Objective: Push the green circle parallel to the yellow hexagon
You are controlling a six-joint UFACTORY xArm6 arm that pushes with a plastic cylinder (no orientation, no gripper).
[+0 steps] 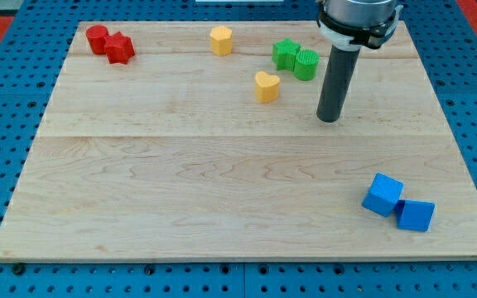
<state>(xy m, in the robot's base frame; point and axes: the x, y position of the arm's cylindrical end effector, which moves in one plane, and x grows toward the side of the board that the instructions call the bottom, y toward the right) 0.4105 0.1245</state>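
Note:
The green circle [306,63] stands near the view's top, right of centre, touching a green star-shaped block [285,54] on its left. The yellow hexagon [220,40] sits further left, near the top edge of the board. My tip [328,118] rests on the wooden board, below and slightly right of the green circle, apart from it. A yellow heart-shaped block [266,86] lies left of my tip, below the green star.
A red circle [98,38] and a red star-shaped block [120,48] touch each other at the top left. Two blue blocks [383,195] [416,215] sit together at the bottom right. The board [180,190] lies on a blue pegboard table.

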